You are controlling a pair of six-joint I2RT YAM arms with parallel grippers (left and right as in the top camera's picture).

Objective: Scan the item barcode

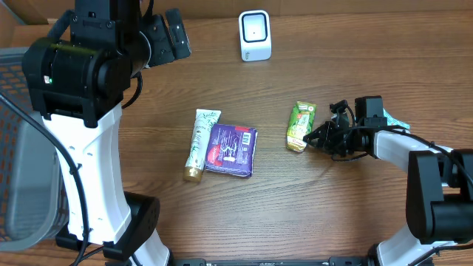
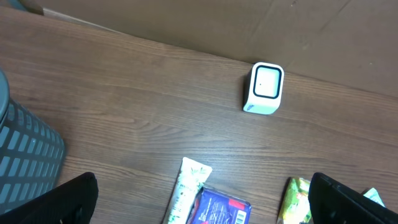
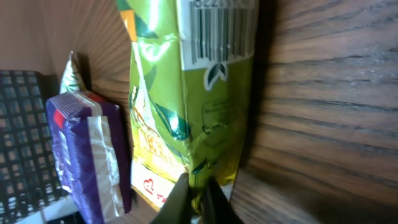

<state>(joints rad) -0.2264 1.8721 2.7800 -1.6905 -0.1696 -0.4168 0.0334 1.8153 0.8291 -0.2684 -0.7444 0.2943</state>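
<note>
**GRASP STAGE: PACKET PINCHED, SCAN PENDING**

**End effector.** The right gripper [image 3: 194, 198] has its fingers together, clamped on one end of the green packet [image 1: 301, 125]. The packet lies flat on the table [image 1: 332, 210], right of centre, and no lift shows. In the wrist view the barcode [image 3: 219, 28] sits on the side face, at the end opposite the grip.

**Step in hand.** This appears to be a small shift of the packet on the table. The scan itself is not yet done.

**Next move.** Draw the packet a little to the right and let it go. The scanner [image 1: 255, 35] stands at the far side of the table near centre. Later, turn the barcode face toward the scanner window. The grip holds only a thin edge, so the packet may twist.

**Other arm.** The left gripper [image 1: 168, 35] has its fingers wide apart and holds nothing. It is raised at the far left.

**Surroundings.** A purple packet [image 1: 232, 149] and a tube [image 1: 201, 144] lie touching side by side, left of the green packet and apart from it.

**Containers.** A mesh basket [image 1: 13, 103] stands at the left edge. No item shows in its visible part, and the left arm hides the rest.
</note>
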